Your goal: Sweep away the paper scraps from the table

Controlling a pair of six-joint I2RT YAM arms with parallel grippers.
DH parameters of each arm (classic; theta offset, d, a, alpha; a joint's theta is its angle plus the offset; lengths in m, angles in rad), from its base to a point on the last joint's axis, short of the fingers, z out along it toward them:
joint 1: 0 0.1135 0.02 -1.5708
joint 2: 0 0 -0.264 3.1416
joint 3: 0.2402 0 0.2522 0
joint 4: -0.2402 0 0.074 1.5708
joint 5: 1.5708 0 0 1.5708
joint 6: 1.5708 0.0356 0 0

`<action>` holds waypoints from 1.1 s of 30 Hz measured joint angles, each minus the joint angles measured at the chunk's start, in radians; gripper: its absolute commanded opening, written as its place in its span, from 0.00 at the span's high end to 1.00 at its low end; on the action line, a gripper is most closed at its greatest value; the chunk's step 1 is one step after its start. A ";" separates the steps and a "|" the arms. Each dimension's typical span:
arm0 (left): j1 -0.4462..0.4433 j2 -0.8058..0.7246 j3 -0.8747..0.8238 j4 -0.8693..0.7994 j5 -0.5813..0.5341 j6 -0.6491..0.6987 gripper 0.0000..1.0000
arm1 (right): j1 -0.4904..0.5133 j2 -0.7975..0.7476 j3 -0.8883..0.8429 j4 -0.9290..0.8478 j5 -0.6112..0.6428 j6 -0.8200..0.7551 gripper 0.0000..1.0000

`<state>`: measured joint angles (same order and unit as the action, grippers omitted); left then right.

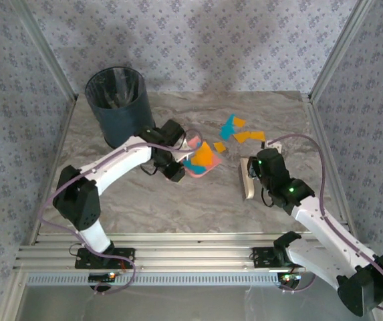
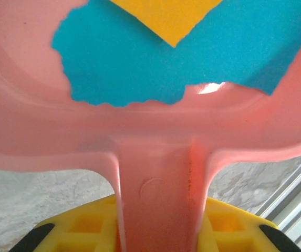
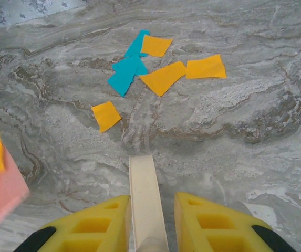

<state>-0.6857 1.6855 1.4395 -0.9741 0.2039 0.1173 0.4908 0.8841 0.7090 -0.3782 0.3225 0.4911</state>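
The left arm (image 1: pixel 114 160) rises from its base at the near left, bends at a dark elbor joint and stretches forward and to the right, its black wrist turned toward the middle of the bench. The left jaws, with yellow fingers (image 2: pixel 82 228) on either side, are clamped on the handle of the pink dustpan (image 2: pixel 158 184). The right arm (image 1: pixel 321 224) folds out to the near right, then its white forearm runs forward and to the left, ending in a black wrist with a green light. The right jaws point ahead and downward, their yellow fingers (image 3: pixel 213 223) closed tight on the narrow handle of a pale brush (image 3: pixel 146 199). The two wrists are near each other but apart.
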 measured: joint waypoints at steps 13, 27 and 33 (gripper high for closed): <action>0.148 -0.006 0.289 -0.078 0.173 -0.035 1.00 | -0.017 0.000 -0.011 0.001 -0.070 0.000 1.00; 0.429 -0.006 0.439 -0.051 0.385 -0.237 1.00 | -0.022 0.000 -0.021 0.004 -0.077 0.000 1.00; 0.489 -0.006 0.440 0.033 0.472 -0.351 1.00 | -0.022 0.000 -0.021 0.004 -0.077 0.000 1.00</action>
<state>-0.1967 1.6794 1.8793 -0.9409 0.6758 -0.2333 0.4686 0.8837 0.6876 -0.3744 0.2451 0.4908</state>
